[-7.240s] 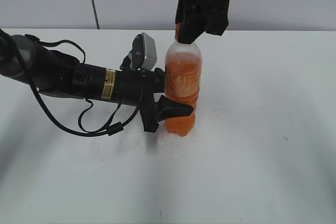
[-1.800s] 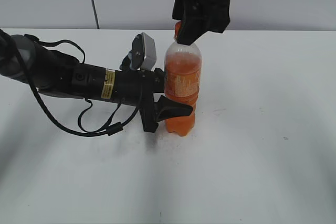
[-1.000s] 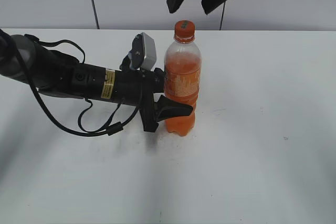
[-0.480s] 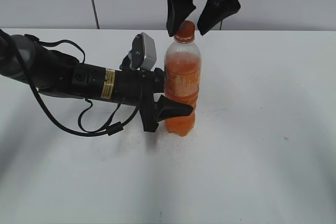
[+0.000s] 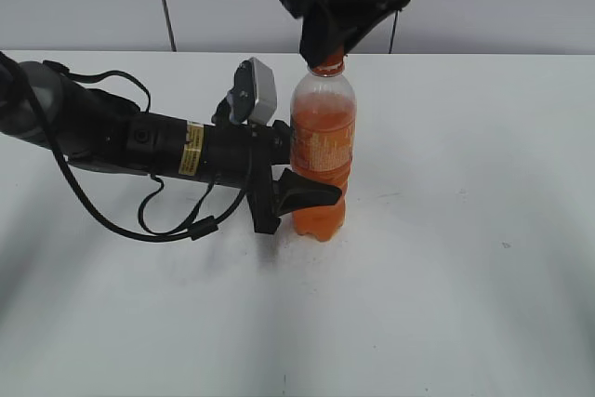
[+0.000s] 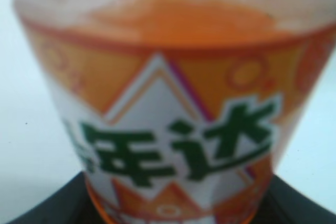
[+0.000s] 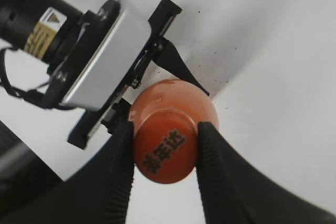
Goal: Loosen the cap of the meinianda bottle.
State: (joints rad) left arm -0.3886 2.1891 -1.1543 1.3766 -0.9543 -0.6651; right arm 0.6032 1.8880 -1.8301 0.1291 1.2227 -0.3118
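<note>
The meinianda bottle (image 5: pixel 323 151) stands upright on the white table, full of orange soda; its label fills the left wrist view (image 6: pixel 173 145). My left gripper (image 5: pixel 296 194) is shut on the bottle's ribbed waist from the left. My right gripper (image 5: pixel 327 48) comes down from above and is shut on the orange cap (image 7: pixel 165 145), one black finger on each side. In the exterior view the cap is hidden by the fingers; only the neck ring shows.
The left arm (image 5: pixel 139 141) with its wrist camera lies low across the left of the white table (image 5: pixel 446 258). A grey wall stands behind the table's far edge.
My right gripper was on the cap, then lifted off and opened, baring the cap. It has since come back down and shut on the cap. The left gripper and bottle have not moved.
</note>
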